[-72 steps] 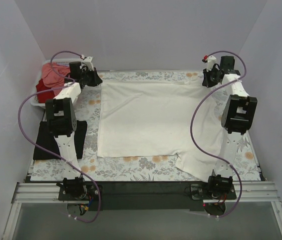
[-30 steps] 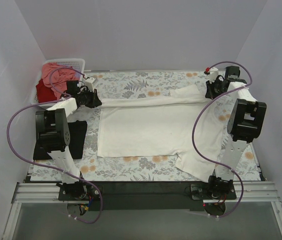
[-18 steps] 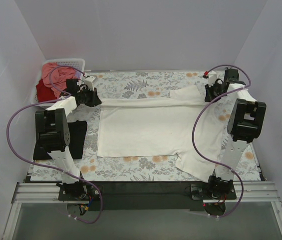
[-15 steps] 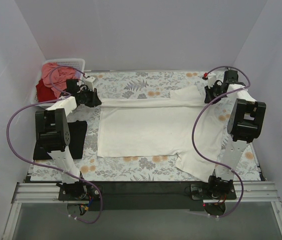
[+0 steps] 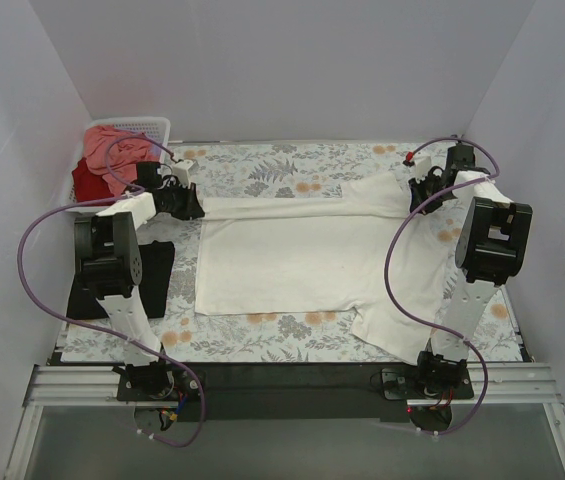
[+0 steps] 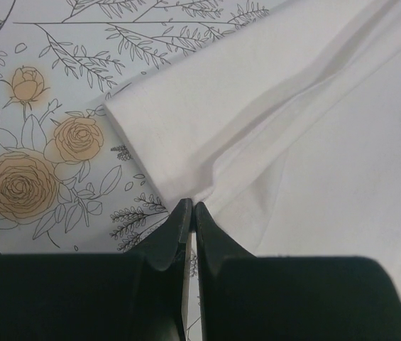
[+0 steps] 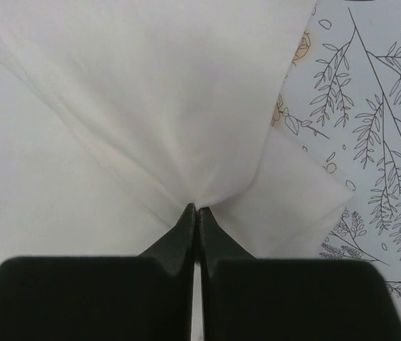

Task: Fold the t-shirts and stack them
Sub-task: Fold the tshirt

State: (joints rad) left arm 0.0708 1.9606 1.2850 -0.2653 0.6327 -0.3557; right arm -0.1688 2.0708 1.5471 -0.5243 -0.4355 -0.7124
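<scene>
A cream-white t-shirt (image 5: 292, 255) lies spread on the floral tablecloth (image 5: 262, 160), its far edge folded over into a narrow band. My left gripper (image 5: 194, 208) is shut on the left end of that band; in the left wrist view the fingertips (image 6: 191, 207) pinch a pucker of the cream cloth (image 6: 292, 128). My right gripper (image 5: 414, 200) is shut on the right end; its tips (image 7: 196, 208) also pinch gathered cream cloth (image 7: 150, 92). A black t-shirt (image 5: 160, 270) lies flat at the left, partly behind the left arm. A salmon-pink t-shirt (image 5: 112, 143) and a dark red one (image 5: 86, 180) sit in the basket.
The white lattice basket (image 5: 152, 125) stands at the far left corner against the wall. White walls close in the table on three sides. One sleeve of the cream shirt (image 5: 387, 335) hangs toward the near right edge, by the right arm's base.
Both grippers have drawn the cream shirt's far edge toward the near side, folding it over into a band. In the last second they have only shifted slightly.
</scene>
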